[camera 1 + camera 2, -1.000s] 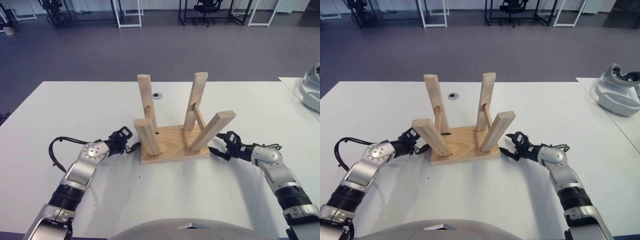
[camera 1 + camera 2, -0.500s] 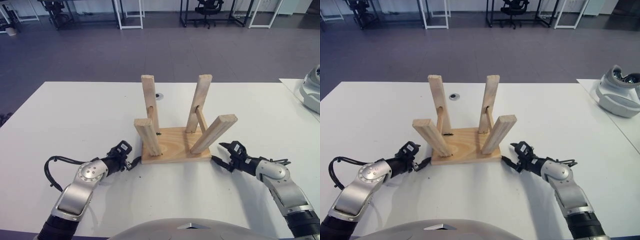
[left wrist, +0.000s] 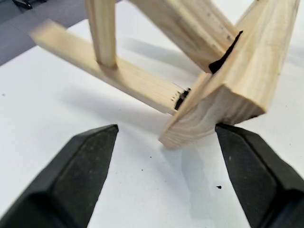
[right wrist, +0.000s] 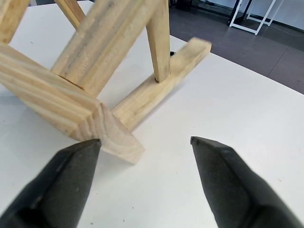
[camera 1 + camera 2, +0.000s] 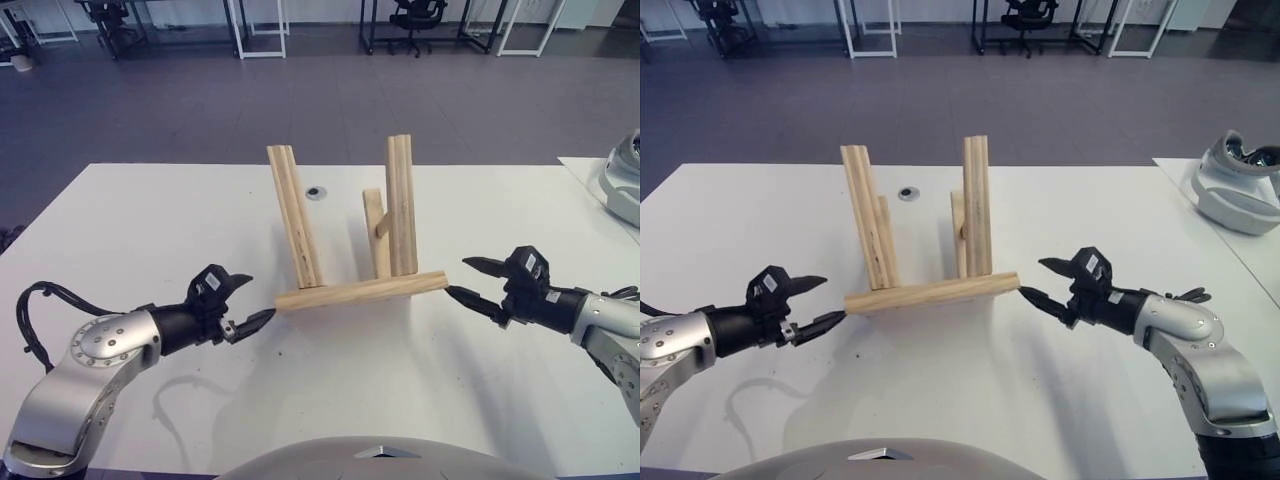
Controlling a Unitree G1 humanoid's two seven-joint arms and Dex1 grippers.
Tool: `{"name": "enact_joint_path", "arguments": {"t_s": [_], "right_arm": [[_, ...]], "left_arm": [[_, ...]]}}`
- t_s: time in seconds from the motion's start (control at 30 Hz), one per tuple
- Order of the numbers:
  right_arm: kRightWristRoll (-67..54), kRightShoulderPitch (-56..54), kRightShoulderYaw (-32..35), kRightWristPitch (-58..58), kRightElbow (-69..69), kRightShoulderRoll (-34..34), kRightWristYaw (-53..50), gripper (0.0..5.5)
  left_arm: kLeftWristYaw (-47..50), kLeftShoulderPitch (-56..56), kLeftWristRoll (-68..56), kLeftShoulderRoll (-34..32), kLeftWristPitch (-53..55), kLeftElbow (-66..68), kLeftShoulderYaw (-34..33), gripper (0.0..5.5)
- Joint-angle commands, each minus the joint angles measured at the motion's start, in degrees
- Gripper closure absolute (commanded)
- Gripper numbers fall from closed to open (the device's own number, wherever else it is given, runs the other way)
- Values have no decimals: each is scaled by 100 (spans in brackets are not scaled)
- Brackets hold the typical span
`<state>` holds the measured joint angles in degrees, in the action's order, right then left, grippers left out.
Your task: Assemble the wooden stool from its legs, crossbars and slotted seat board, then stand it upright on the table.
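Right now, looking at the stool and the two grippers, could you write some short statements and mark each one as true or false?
1. The left gripper and the right gripper both have their fingers open. True.
2. The stool stands upright on its legs. False: its legs point up and away, and the seat board is tilted and seen edge-on.
3. The left gripper holds a loose leg. False: it holds nothing.
4. The grippers are at opposite ends of the seat board. True.
5. A white headset lies on the neighbouring table, to the robot's right. True.
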<state>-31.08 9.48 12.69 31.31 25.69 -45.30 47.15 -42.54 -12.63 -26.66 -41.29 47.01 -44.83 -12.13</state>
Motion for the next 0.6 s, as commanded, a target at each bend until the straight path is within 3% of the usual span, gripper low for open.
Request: {"name": "enact_joint_path", "arguments": {"t_s": [0.03,0.17,0.37,0.6], "right_arm": [[-690,210,-443,85,768,-56,827,193],[-531,439,-392,16,801,-293,969,193],[274,432,-382,-722,-110,-999,1831,193],[410,-363,-1144,-1074,-343,-854,2330,193]], "left_arm": [[-442,292,-778,21,-151,-427,209,170],[-667,-2,-535,-347,-258,-266,253,170],[-1924,-352,483,-1717,-1535,1102,433,170],[-2423,821,614,-1609,-2182,1868,1177,170]]}}
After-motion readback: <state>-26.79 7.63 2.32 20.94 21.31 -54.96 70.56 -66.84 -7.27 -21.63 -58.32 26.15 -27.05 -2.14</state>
